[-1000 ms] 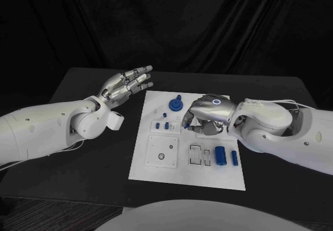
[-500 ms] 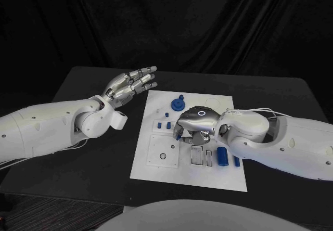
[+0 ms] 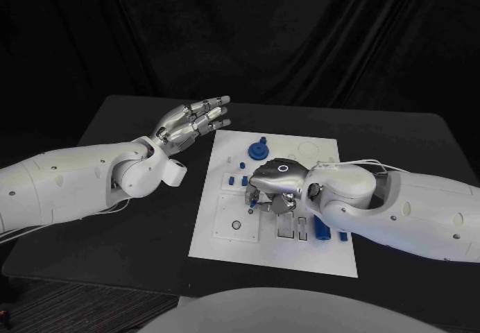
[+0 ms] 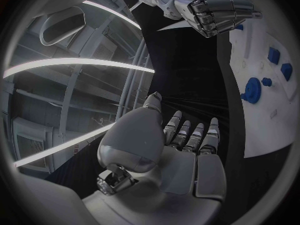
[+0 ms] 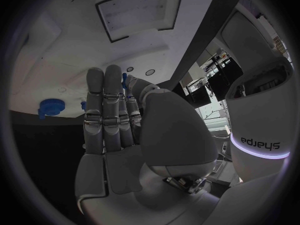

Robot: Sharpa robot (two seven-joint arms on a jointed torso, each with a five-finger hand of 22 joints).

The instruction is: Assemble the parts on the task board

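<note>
You have the right hand [image 3: 277, 184] low over the middle of the board [image 3: 225, 239], fingers curled down; a small blue part [image 5: 124, 80] shows at its fingertips in the right wrist view, but you cannot tell whether it is pinched or only touched. Your left hand [image 3: 190, 122] is raised off the board's far-left corner, above the desk [image 3: 130, 236], fingers spread and holding nothing. On the board, a blue gear [image 3: 257, 150] stands near the far edge, small blue pegs [image 3: 231, 181] sit just left of the right hand, and a blue cylinder [image 3: 320, 229] lies partly under the right forearm.
</note>
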